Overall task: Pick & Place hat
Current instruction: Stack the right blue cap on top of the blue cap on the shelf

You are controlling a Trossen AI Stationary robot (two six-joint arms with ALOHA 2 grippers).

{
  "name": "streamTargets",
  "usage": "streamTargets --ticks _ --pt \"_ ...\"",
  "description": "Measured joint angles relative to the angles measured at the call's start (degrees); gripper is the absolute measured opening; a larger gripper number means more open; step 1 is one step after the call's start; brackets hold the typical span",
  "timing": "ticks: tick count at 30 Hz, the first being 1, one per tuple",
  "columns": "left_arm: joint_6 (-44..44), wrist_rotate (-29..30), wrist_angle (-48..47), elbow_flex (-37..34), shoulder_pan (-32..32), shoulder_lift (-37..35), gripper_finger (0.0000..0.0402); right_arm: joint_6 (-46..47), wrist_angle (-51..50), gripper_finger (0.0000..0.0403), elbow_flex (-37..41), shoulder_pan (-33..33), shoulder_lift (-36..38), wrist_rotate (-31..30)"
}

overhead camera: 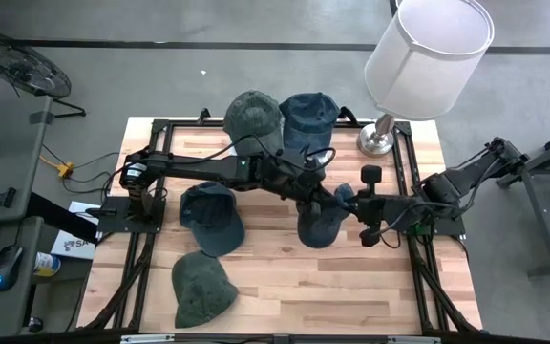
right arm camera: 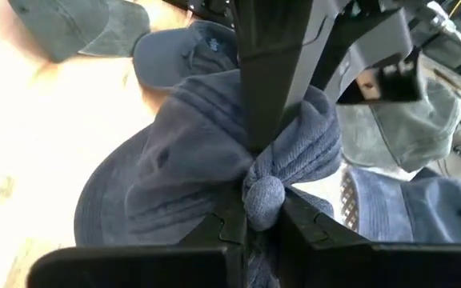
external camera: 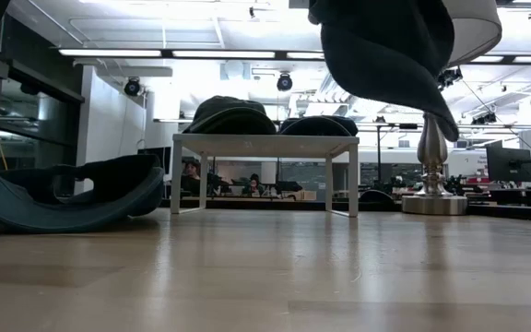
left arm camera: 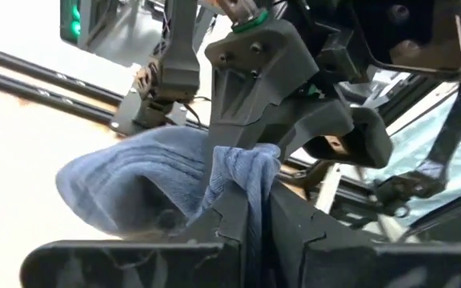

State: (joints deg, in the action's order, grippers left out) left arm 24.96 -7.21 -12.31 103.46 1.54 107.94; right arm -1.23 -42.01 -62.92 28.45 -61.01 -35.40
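A blue hat [overhead camera: 318, 227] hangs above the middle of the table, between my two grippers; in the low view it [external camera: 385, 55] is clear of the tabletop. My left gripper [overhead camera: 313, 191] reaches in from the left and is shut on it. My right gripper [overhead camera: 348, 199] comes from the right and is shut on it too. On the table lie a second blue hat [overhead camera: 213, 218] and a green hat [overhead camera: 201, 287]. At the far side, a green hat [overhead camera: 253, 115] and a blue one [overhead camera: 309, 115] rest on a white stand [external camera: 264, 146]. My left gripper pinches a bunched fold of the blue hat's cloth [left arm camera: 242, 172] between its two fingers [left arm camera: 214, 232], coming nearly level from the table's left. The hat hangs below, clear of the table. My right gripper pinches a gathered knot of the same cloth [right arm camera: 262, 196] between its two fingers [right arm camera: 310, 228], slanting down from the table's right, just opposite my left gripper's fingers [right arm camera: 266, 88]. The brim [right arm camera: 110, 208] droops below the hold.
A lamp with a white shade [overhead camera: 428, 43] stands on its metal base [overhead camera: 378, 141] at the far right corner. The black frame rails [overhead camera: 418, 277] run along both sides of the wooden table. Bare wood lies near the front right [overhead camera: 351, 296].
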Motion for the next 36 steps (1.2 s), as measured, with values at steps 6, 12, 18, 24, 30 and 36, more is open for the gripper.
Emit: streamTargets --ticks 6,12,18,24,30,36 --pt "-5.4 1.4 -0.7 0.0 0.0 -0.7 0.0086 2.8 -1.7 0.0023 0.0 0.0 0.0 1.2" --pt "-8.6 4.2 -5.9 -0.1 -0.1 -3.3 0.0158 4.8 -2.1 0.0023 0.0 -0.6 0.0 2.2" --pt "-14.8 6.2 -6.4 0.1 0.0 -6.1 0.0183 6.3 -4.0 0.0023 -2.7 -4.6 -0.6 4.8" --pt "-21.0 10.6 -9.2 -0.1 0.0 -9.5 0.0184 5.2 -11.2 0.0023 -12.4 -10.3 -3.4 6.5" --pt "-27.0 15.0 -12.4 2.2 0.0 -12.1 0.0184 2.3 -17.5 0.0023 -22.1 -17.1 -8.6 10.6" --pt "-33.7 19.8 -22.4 12.7 -0.9 -12.5 0.0184 1.0 -19.8 0.0023 -28.8 -23.8 -13.6 14.2"
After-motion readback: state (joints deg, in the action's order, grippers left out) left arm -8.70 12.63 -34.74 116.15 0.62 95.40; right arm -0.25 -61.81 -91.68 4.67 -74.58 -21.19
